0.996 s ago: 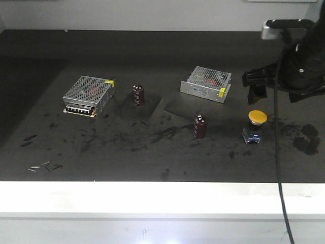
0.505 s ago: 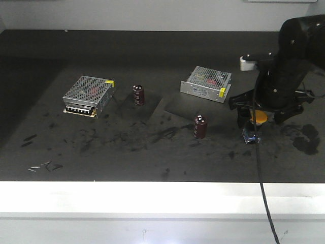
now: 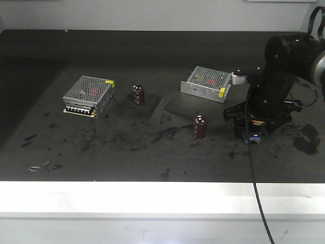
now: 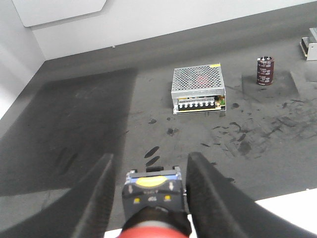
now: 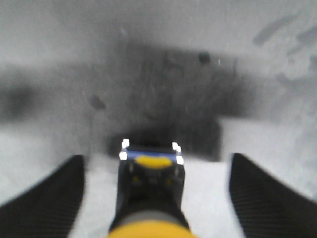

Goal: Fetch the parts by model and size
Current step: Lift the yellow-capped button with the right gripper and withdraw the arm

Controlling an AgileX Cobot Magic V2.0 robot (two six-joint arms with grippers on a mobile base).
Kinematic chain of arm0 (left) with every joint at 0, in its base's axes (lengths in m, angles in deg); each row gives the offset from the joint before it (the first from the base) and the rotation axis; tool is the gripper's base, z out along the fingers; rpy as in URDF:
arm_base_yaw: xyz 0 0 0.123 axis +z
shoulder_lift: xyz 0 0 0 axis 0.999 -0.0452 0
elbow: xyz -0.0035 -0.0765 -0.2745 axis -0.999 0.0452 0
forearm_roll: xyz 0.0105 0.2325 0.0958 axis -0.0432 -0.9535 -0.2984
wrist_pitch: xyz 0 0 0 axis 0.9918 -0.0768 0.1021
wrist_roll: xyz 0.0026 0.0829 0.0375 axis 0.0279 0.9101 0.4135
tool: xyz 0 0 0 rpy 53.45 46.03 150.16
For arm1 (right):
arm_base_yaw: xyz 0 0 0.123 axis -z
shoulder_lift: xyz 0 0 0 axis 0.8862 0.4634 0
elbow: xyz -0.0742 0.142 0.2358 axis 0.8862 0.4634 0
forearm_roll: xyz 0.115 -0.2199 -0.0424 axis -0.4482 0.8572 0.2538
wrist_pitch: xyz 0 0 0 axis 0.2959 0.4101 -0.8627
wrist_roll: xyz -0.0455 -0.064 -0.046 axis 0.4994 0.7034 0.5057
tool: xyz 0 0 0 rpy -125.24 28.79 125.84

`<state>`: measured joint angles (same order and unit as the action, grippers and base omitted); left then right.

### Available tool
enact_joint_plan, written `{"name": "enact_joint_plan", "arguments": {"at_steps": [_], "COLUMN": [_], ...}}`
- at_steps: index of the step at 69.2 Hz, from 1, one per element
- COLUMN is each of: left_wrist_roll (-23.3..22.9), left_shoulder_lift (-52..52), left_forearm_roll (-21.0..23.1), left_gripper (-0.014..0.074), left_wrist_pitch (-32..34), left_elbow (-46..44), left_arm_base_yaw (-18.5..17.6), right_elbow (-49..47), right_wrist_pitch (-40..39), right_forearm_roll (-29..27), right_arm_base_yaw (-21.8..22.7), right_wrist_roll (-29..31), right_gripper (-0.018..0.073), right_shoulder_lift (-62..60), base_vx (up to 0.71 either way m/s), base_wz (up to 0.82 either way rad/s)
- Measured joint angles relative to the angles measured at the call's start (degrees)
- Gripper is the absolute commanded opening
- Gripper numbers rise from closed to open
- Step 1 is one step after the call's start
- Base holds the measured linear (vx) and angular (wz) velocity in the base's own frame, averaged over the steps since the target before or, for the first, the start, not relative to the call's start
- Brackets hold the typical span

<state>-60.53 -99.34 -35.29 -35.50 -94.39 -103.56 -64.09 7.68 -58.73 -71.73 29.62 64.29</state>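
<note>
Red-capped switch [image 4: 153, 196]: bottom centre of left wrist view, clamped in your left gripper [image 4: 150, 159], apparently lifted off table [image 4: 74, 124]. First part looks fetched.
Yellow-capped switch [image 5: 151, 193]: stands on table, right side of front view, between wide-spread fingers of your right gripper [image 5: 155, 166], no contact visible.
Left for you: close on it, lift.

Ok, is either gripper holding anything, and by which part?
Left gripper holds the red switch by its black body. Right gripper straddles the yellow switch, open, holding nothing.
</note>
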Motion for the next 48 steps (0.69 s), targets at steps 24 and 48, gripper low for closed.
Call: {"name": "enact_joint_plan", "arguments": {"at_steps": [24,48], "left_wrist_roll": [0.0,0.0], "left_shoulder_lift": [0.0,0.0], "left_forearm_roll": [0.0,0.0], "left_gripper": [-0.0006,-0.0006], "left_wrist_pitch": [0.0,0.0], "left_elbow": [0.0,0.0], "left_arm_base_yaw": [0.0,0.0], "right_elbow": [-0.04,8.67], "right_wrist_pitch": [-0.87,-9.93], "right_forearm_roll": [-0.07,-0.98], "right_arm_base_yaw": [0.0,0.0], "right_wrist_roll": [0.0,0.0], "right_gripper": [-0.001,-0.0009], "right_shoulder_lift": [0.0,-6.4], "base_vx": [0.0,0.0], "base_wz": [0.0,0.0]}}
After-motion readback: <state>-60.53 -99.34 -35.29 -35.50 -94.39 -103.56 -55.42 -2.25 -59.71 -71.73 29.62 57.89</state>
